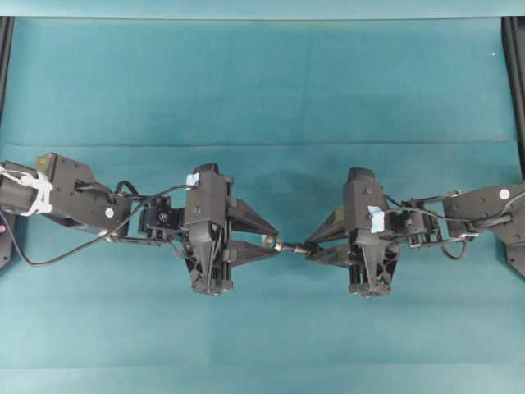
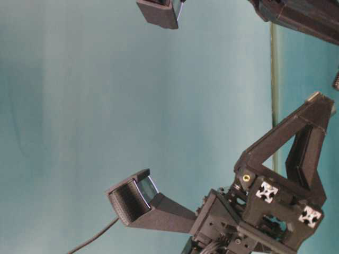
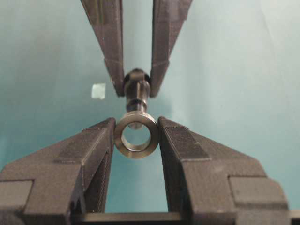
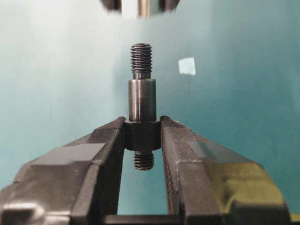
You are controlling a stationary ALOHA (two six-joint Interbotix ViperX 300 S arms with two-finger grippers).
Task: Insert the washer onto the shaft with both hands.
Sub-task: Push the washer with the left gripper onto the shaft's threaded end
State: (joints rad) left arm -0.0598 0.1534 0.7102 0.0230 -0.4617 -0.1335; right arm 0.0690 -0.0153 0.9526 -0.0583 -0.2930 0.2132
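Left claw [image 3: 136, 140] clamped the washer [image 3: 136, 134], right claw [image 4: 143, 136] clamped the shaft [image 4: 142, 101]; tip seemingly just short, so bore and thread needed lining up first

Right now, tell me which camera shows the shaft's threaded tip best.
The right wrist view: the shaft stands clear, threaded tip up, collar clamped in the right gripper. The left wrist view shows it end-on, partly behind the washer held in the left gripper. Overhead it is tiny; the table-level view misses it.
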